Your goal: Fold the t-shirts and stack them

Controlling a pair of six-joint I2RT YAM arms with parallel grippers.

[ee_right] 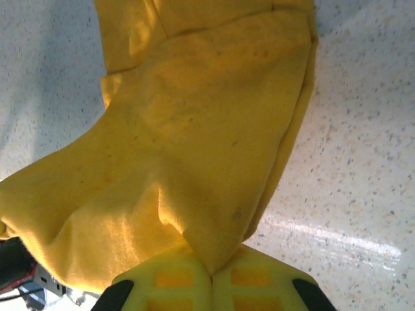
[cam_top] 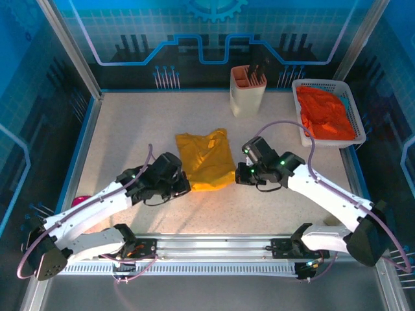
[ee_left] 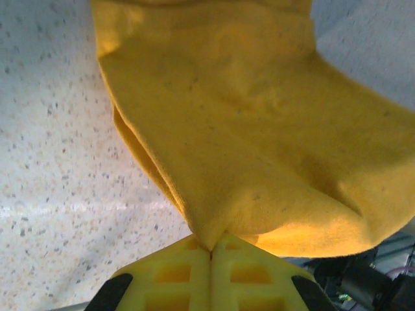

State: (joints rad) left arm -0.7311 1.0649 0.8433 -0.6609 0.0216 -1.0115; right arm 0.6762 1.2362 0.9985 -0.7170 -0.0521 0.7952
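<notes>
Top view: yellow shirt (cam_top: pixel 206 159) in middle of tabletop (cam_top: pixel 130 133), near hem toward me. Orange shirt (cam_top: pixel 324 115) in basket (cam_top: pixel 321 82), far right corner. At hem corners: left claw (cam_top: pixel 179 188), right claw (cam_top: pixel 238 176).
Left wrist: claw pressed together, pinching yellow corner, cloth bunched.
Right wrist: same pinch. I'd raise both evenly, hem taut, carry toward far edge.

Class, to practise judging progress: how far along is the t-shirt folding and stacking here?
Done: the yellow t-shirt lies partly folded. In hand: left fingers and right fingers each pinch a near corner. Left: the orange-red t-shirt lies crumpled in the basket; nothing stacked.
</notes>
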